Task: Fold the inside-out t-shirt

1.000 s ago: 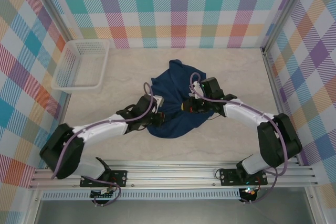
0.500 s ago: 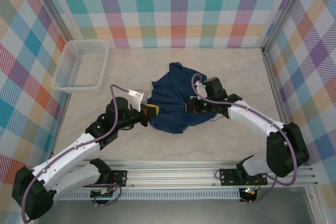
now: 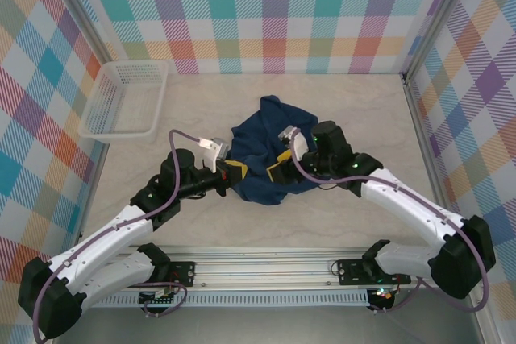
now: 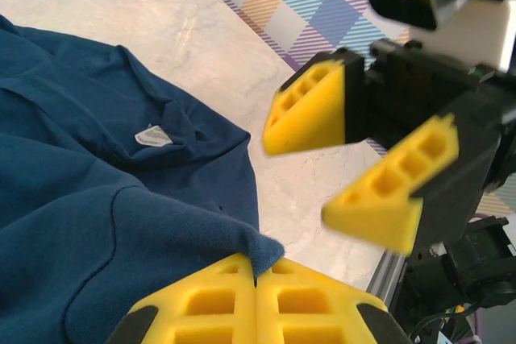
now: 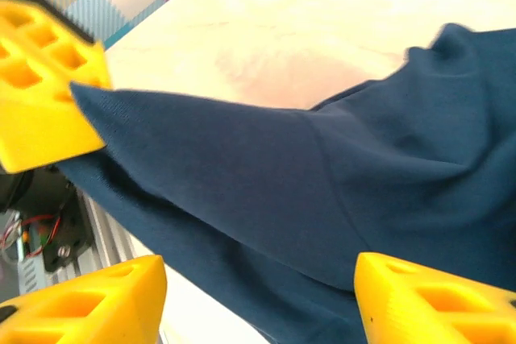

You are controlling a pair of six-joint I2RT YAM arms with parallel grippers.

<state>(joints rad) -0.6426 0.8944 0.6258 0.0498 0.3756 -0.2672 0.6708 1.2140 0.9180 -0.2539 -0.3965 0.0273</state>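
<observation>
- Nearest the arm bases, the left pincer point(image 3: 233, 172) is raised at the near-left edge of the t-shirt point(image 3: 260, 138). Its yellow fingers are pressed together on a corner of the navy fabric. The left wrist view shows that corner nipped between the pads point(image 4: 218, 300), which I take as an anchor so the cloth can be drawn out flat.
- Just right of it, the right pincer point(image 3: 279, 169) hangs over the same near edge with its jaws spread and nothing gripped. In its own wrist view the fabric lies between the fingers point(image 5: 89, 300) and touches neither. It looks placed to take a fresh hold beside the left one.
- The t-shirt lies bunched in the middle of the surface point(image 3: 355, 110), rumpled and not yet spread. A fold of it is pulled taut toward the left pincer point(image 5: 48, 94).
- A small pale neck label point(image 4: 151, 135) shows on the outside of the cloth near the collar, which fits a garment that is inside out.
- No fold is made yet. Judging from this, the work in hand is finding edges and straightening.
- At the far left a white mesh basket point(image 3: 121, 132) stands well apart from the shirt, out of the arms' way.
</observation>
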